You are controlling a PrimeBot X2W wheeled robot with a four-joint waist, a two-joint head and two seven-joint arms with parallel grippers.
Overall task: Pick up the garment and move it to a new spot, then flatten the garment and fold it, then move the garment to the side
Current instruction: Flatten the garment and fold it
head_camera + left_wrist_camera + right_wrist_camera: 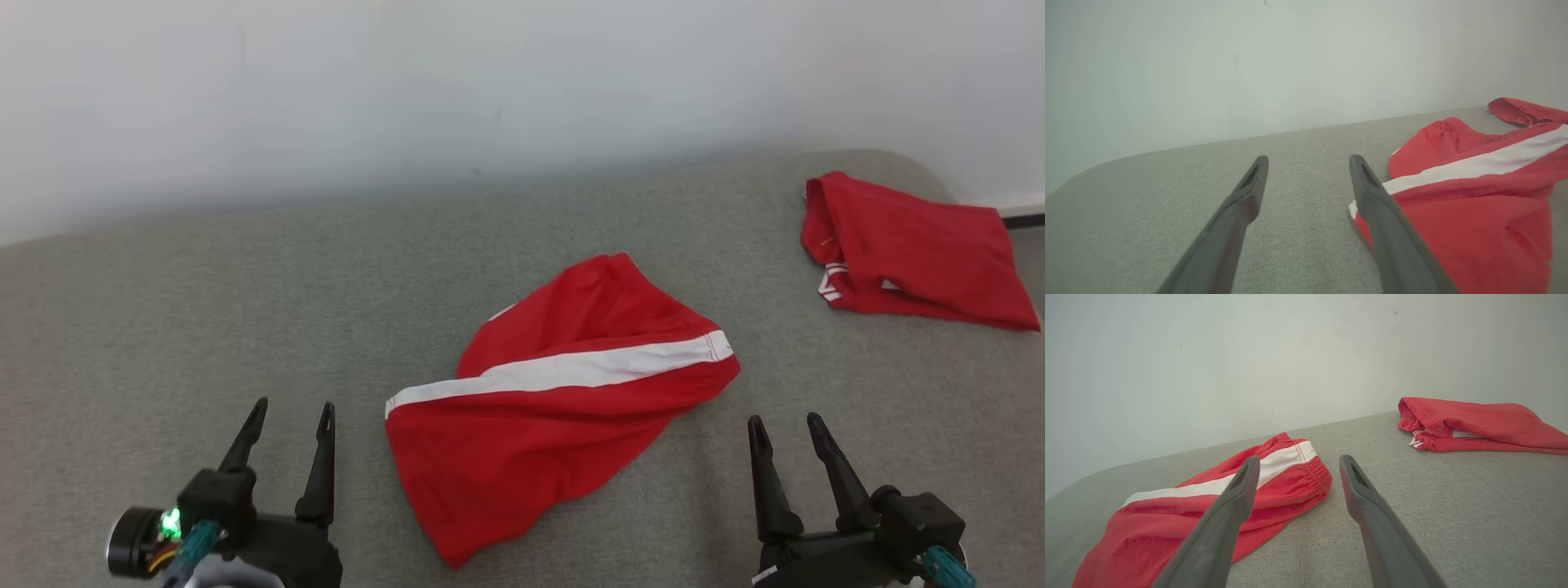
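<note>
We get bright, soft, even light; a faint shadow hugs the red garment (563, 408), and the wall (408, 98) behind it looks hazy.

Red garment (539, 425) with a white stripe, second red garment (914, 253) with white trim, grey fabric surface (204, 310).

The garment (555, 408) lies in the middle of the padded surface (204, 310), slanting from near left to far right. The left pincer (294, 404) stands at the near left, beside the garment's near-left end and apart from it. The right pincer (784, 419) stands at the near right, just before the garment's far-right end, not touching. A second garment (914, 253) lies well apart in the far right corner, close to the wall (408, 98) behind the surface.
</note>
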